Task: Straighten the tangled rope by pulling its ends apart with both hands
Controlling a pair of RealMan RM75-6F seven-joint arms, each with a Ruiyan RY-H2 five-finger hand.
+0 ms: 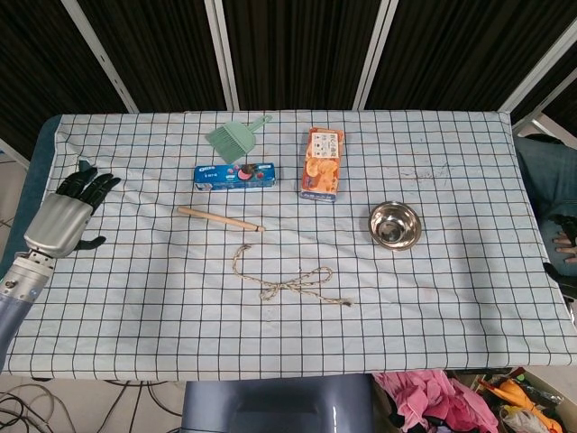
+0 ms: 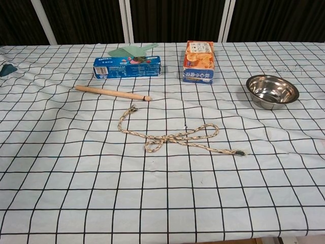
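Observation:
The tangled rope [image 1: 287, 284] lies loose on the checked tablecloth near the middle of the table, with a knot and loops at its centre. In the chest view the rope [image 2: 167, 138] has one end toward the wooden stick and a frayed end to the right. My left hand [image 1: 61, 216] hovers over the table's left edge, far from the rope, fingers spread and holding nothing. At the right edge of the head view a dark part of my right hand [image 1: 561, 236] just shows beyond the table; how its fingers lie is hidden. Neither hand appears in the chest view.
Behind the rope lie a wooden stick [image 1: 219, 218], a blue biscuit box [image 1: 234, 176], a green dustpan [image 1: 234, 137] and an orange snack box [image 1: 322, 163]. A steel bowl [image 1: 395, 225] stands to the right. A tablecloth [image 1: 433, 316] covers the table.

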